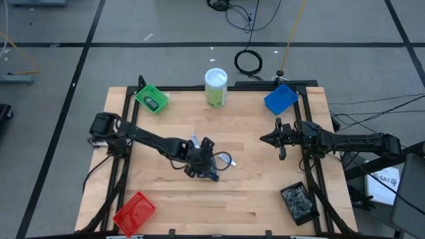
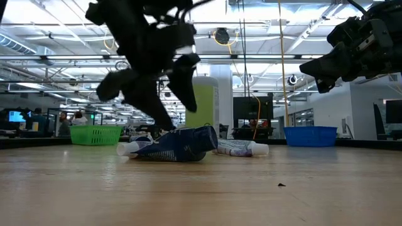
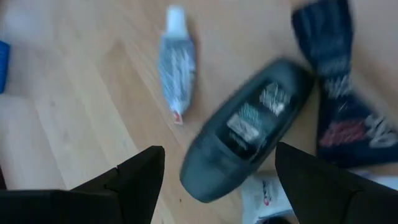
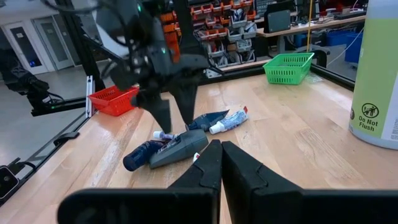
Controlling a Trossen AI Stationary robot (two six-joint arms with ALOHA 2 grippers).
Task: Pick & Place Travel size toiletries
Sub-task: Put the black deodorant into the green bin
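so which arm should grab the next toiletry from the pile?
Left, most likely. The left gripper hangs right over the pile mid-table, fingers open either side of the dark oblong bottle. The right gripper waits shut, off near the blue bin, clear of the pile.

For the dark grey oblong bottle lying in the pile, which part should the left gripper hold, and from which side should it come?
Probably its middle, from straight above. The dark grey bottle lies flat, its long sides mostly free, and the open left gripper hangs right over it. Jaws should close across the narrow width, avoiding the dark blue tube at one end.
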